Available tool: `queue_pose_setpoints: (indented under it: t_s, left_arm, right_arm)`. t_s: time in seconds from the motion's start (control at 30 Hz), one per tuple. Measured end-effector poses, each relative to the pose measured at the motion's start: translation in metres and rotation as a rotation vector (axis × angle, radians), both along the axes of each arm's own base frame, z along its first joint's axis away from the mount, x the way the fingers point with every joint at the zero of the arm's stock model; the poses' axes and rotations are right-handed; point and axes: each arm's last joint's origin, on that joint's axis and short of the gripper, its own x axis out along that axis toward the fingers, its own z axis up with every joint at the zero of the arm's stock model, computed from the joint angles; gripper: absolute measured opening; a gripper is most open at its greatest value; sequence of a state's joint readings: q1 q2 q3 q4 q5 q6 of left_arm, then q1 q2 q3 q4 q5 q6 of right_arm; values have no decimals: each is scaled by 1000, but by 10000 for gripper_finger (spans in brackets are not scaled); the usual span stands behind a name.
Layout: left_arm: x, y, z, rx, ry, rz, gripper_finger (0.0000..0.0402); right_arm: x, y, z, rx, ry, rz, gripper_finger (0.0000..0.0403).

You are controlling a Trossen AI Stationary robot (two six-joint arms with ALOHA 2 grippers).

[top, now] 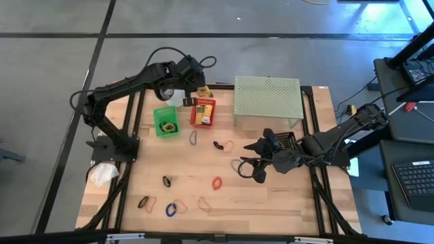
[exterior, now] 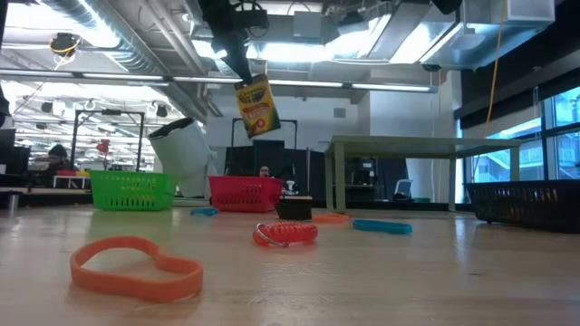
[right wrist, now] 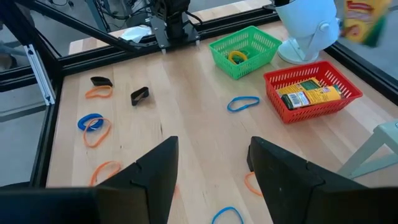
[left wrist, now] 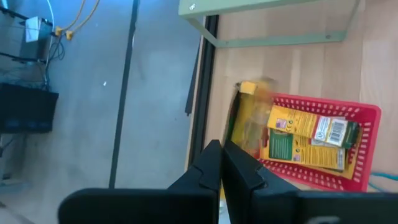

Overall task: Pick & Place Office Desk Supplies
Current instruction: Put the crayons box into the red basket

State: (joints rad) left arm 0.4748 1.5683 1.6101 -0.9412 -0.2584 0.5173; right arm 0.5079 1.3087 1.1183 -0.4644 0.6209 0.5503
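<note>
A yellow-and-green crayon box [exterior: 256,106] hangs in the air below my left gripper [exterior: 237,65], which is shut on it at the table's far side, over the far edge of the red basket [top: 203,112]. That basket holds more crayon boxes [left wrist: 308,140]. A green basket [top: 166,122] stands to its left with a yellow band inside. Rubber bands lie flat on the wood: blue [top: 171,209], orange [top: 217,182], black [top: 167,180]. My right gripper [right wrist: 211,168] hovers open above the table's right middle, with nothing between its fingers. My left gripper pinches the crayon box by its upper end [exterior: 243,88] between its two fingers. The fingers come from above, slanting down. The box hangs tilted below them, lifted clear of the table and the red basket [left wrist: 367,146].
A pale green perforated shelf [top: 267,98] stands at the far right. A white round object [right wrist: 311,25] sits behind the baskets. A black basket [exterior: 521,201] is at the right edge. More bands lie near the front, orange [exterior: 136,267] and red [exterior: 285,234].
</note>
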Motion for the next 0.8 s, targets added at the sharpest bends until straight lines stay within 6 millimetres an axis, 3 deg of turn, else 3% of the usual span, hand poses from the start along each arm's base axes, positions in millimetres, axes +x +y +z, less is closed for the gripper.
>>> queue_pose_setpoints:
  t_s: [0.5,0.8]
  left_arm:
    - [25,17,-41,-66,106,43,1]
    - [27,27,-54,-96,147,64,1]
  right_arm:
    - [-3,8,0,15,-7,23,204]
    - [-6,13,1,8,-14,32,204]
